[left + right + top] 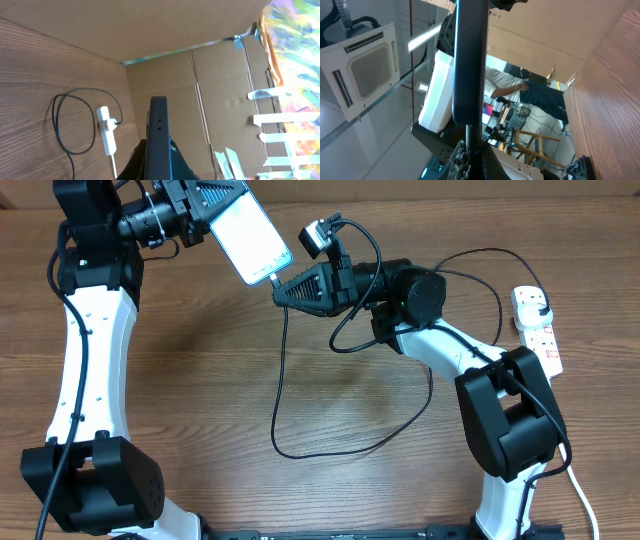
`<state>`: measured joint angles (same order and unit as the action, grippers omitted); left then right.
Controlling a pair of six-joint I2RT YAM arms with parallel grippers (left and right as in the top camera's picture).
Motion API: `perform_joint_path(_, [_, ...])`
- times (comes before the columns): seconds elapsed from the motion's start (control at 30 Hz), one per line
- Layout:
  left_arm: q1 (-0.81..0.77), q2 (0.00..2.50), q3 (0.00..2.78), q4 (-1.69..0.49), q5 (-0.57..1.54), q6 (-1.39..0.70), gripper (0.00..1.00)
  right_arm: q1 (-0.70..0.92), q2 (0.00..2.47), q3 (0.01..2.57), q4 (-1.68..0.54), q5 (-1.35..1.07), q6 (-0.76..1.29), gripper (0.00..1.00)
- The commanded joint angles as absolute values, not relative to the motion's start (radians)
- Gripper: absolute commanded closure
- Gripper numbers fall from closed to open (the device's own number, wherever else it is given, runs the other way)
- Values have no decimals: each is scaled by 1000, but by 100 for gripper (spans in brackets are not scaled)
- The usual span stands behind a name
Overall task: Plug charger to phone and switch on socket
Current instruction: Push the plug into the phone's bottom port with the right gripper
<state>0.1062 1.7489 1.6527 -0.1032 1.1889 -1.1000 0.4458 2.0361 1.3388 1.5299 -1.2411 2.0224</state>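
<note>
The phone (250, 238), screen lit pale, is held up off the table by my left gripper (205, 210), which is shut on its upper end. In the left wrist view its black edge (159, 135) rises from between the fingers (159, 167). My right gripper (288, 287) is shut on the charger's connector tip (468, 135), which meets the phone's lower end (470, 60). The thin black charger cable (290, 410) hangs down and loops over the table to its plug head (537, 312) in the white socket strip (537, 327) at the right edge.
Cardboard walls (210, 75) stand behind the table. The socket strip also shows in the left wrist view (107, 130), with the cable loop (62, 125) beside it. The strip's white lead (585, 500) runs off the front right.
</note>
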Motion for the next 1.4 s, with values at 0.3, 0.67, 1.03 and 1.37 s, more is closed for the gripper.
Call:
perform_joint_path(0.3, [97,1743,1658,-72,1250,-1076,96,450,2041,1351,1581,-1169,2162,96])
perform_joint_path(0.67, [97,1743,1658,-70,1320,-1042,96,450,2041,1351,1581,-1164,2162,96])
perform_joint_path(1.03, [95,1743,1658,-70,1392,-1031,96,450,2041,1351,1581,-1179,2162,96])
perform_joint_path(1.37, [56,1743,1658,-71,1391,-964,96,450,2041,1351,1582,-1179,2162,96])
